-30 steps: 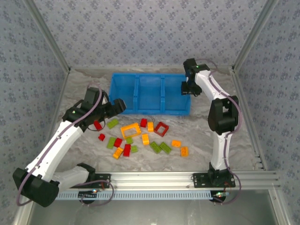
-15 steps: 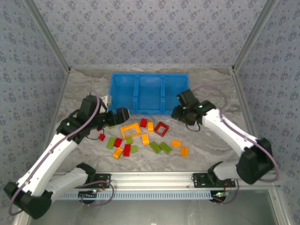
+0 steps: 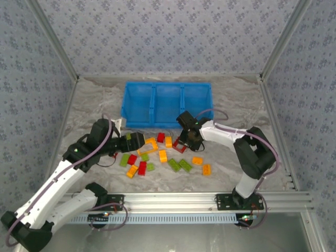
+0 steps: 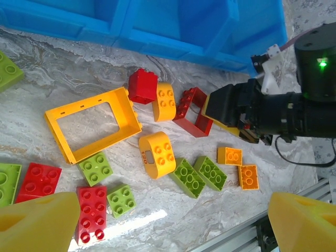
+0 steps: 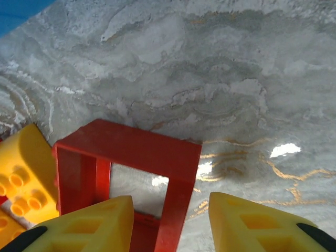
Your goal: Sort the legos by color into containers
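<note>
plastic of the glossy, rigid kind makes up the red frame (image 5: pixel 131 149), which lies flat on the marbled table (image 5: pixel 220 63), just beside an orange brick (image 5: pixel 23 173) and a little in front of the blue bin (image 3: pixel 126 102). it is judged to be very light and stiff, unlikely to deform, yet slick enough to slip out of a skewed pinch. the right tool (image 5: pixel 170 207) is spread apart and holds nothing. its yellow fingers (image 5: pixel 94 220) are set so that one side wall of the frame sits in the gap, one finger on the hollow side and one outside it. that thin wall is taken to be the best hold, because it offers flat faces on both sides and no studs. the left tool (image 4: pixel 170 205) is likewise released and empty, spread wide over the orange frame (image 4: pixel 128 113) and the loose bricks (image 4: pixel 157 155) around it. a square, centred closure would be called for, since so light a piece is easily nudged across the smooth table.
</note>
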Motion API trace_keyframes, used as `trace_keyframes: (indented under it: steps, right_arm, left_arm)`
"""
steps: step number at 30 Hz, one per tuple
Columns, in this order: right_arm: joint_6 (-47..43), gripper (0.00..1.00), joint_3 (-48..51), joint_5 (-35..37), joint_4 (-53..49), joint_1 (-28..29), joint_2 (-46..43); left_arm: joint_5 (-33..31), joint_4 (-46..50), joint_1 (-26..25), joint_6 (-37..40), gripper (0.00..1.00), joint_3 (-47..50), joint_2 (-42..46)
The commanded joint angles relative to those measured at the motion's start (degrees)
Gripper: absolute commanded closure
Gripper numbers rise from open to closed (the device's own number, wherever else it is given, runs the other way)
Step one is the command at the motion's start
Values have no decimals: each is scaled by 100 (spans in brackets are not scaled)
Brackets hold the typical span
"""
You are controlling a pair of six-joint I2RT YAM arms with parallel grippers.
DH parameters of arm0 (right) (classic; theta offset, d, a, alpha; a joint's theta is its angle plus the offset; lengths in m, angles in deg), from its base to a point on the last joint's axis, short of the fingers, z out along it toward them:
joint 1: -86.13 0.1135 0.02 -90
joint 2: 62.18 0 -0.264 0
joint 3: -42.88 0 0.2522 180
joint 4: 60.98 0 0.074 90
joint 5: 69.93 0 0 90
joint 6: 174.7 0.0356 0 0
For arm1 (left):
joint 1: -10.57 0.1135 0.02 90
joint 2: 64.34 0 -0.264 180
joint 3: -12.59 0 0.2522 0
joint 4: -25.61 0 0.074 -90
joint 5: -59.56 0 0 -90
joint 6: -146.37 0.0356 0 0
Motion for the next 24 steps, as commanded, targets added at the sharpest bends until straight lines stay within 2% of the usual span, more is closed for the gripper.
trace_keyframes:
  steps: [1, 6, 9, 14, 18, 21, 24]
  right_arm:
    - [274, 59, -109, 10, -253, 78, 51]
    - [285, 77, -104, 172, -183, 73, 180]
    - [284, 86, -315, 497, -646, 110, 57]
    - [-41, 91, -845, 1070, -1826, 114, -429]
    - [-779, 91, -1448, 1558, -2531, -88, -770]
    - [-1671, 91, -2024, 1786, -2662, -470, -482]
    - [-2407, 92, -2612, 1986, -2627, -853, 172]
  left_arm:
    - [-75, 73, -61, -27, 7, -88, 115]
    - [-75, 51, -57, -58, 7, -90, 128]
    - [-59, 25, -61, -54, 7, -121, 92]
    - [-73, -30, -59, -58, 7, -256, 8]
    - [-128, -111, -61, -98, 7, -441, -151]
    - [-181, -297, -57, -110, 7, -561, -313]
    - [-260, -376, -61, -106, 7, -675, -498]
